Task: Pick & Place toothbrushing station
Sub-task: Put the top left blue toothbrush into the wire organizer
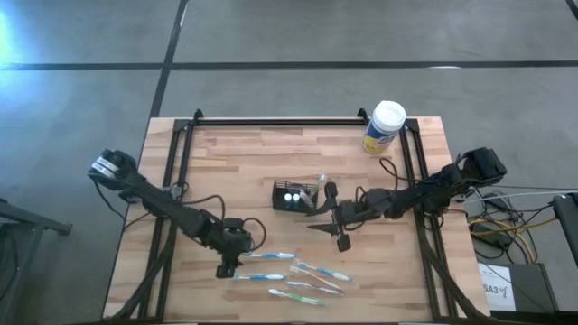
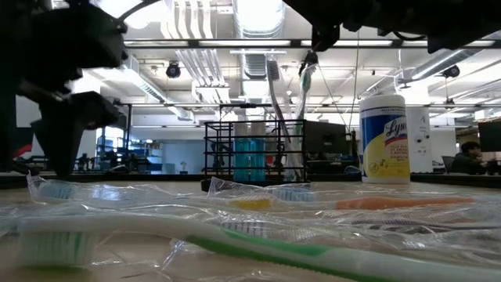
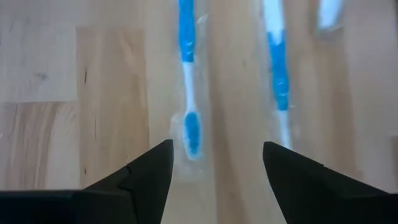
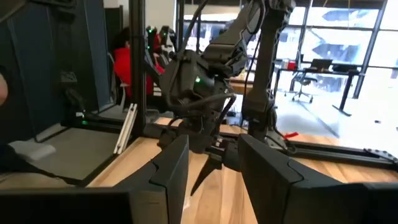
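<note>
On the wooden table the black mesh holder sits near the middle, toothbrushes upright in it, with more wrapped toothbrushes lying flat along the near edge. The left gripper hangs over a blue toothbrush, fingers spread and empty. The right gripper is beside the holder, fingers apart and holding nothing.

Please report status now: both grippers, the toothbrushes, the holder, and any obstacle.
Left gripper open over blue brush. Right gripper beside holder, empty. Brushes loose on table. No obstacle seen.
</note>
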Available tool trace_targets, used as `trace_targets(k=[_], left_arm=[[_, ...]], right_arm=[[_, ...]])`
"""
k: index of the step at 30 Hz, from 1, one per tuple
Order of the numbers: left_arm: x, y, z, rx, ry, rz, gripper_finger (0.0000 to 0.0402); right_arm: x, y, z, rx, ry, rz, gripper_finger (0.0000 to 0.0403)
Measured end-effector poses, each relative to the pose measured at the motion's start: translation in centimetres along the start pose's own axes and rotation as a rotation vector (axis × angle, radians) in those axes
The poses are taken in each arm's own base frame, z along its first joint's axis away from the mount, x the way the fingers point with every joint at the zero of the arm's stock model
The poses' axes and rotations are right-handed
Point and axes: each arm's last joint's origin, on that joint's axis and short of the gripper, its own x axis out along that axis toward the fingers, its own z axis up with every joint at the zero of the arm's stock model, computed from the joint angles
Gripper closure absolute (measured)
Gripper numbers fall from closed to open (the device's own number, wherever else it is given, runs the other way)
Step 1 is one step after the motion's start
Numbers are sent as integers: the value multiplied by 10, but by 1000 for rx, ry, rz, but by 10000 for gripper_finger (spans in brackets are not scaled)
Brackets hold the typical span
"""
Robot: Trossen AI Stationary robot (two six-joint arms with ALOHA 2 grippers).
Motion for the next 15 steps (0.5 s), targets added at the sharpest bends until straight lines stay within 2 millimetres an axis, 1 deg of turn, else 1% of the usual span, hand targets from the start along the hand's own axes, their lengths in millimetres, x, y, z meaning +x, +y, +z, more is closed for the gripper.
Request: trace_targets(k=[8, 15], left_arm=[[13, 5, -1, 27, 2, 108, 149], [20, 6, 0, 60, -5, 121, 150]], right_arm=[[2, 0, -1, 1, 32, -2, 269], [1, -1, -3, -1, 48, -28, 275]])
